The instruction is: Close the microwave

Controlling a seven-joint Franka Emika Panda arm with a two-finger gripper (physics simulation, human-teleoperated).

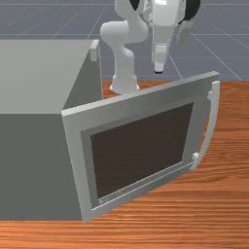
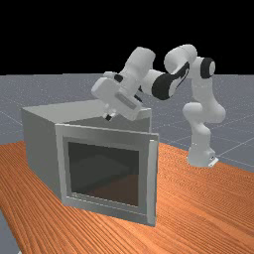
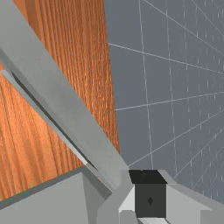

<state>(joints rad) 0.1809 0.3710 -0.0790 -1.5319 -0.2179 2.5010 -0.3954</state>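
Observation:
In the front view my gripper hangs beyond the top edge of the microwave door. The door stands partly open, swung out from the near edge of the grey microwave body, its curved handle at the free end. In the far view the gripper is just above the door's top edge in the picture, tilted; whether they touch I cannot tell. In the wrist view the door's top edge runs toward the gripper, with the body beside it.
The wooden table extends around the microwave. The arm's base stands at the far view's right. In the wrist view the table's edge lies beside the door, with floor past it.

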